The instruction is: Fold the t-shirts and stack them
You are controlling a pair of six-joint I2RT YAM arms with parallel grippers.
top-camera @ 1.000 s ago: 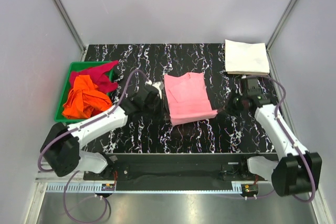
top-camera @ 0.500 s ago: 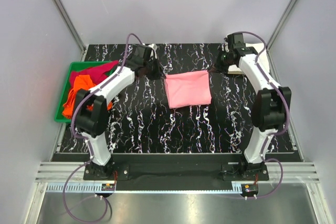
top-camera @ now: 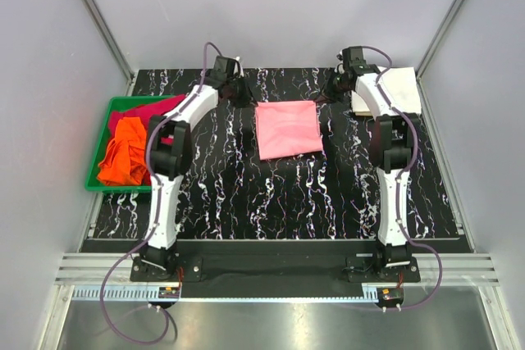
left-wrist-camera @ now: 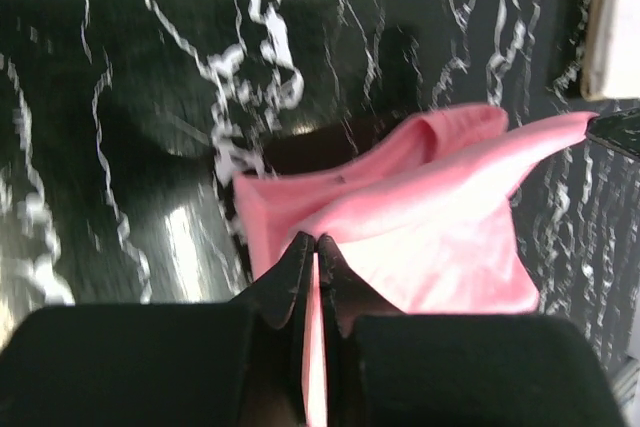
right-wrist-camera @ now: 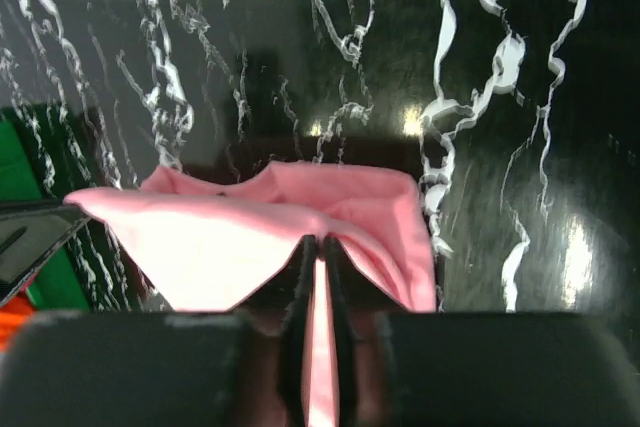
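The light pink t-shirt [top-camera: 287,128] lies folded at the table's far middle. My left gripper [top-camera: 248,97] is shut on its far left corner, with pink cloth [left-wrist-camera: 430,237] pinched between the fingers in the left wrist view. My right gripper [top-camera: 326,96] is shut on its far right corner, and the pink cloth [right-wrist-camera: 250,237] shows in the right wrist view. A folded white t-shirt [top-camera: 390,92] lies at the far right corner. The bright orange t-shirt [top-camera: 127,153] and the dark magenta-red t-shirt [top-camera: 152,112] are crumpled in the green tray [top-camera: 102,141].
Both arms reach far out over the black marbled table [top-camera: 271,194]. The green tray stands at the left edge. Grey walls close in the back and both sides.
Both arms have carried the pink shirt's near edge up and over to the far side, folding it in half. The shirt now lies further back and flatter.
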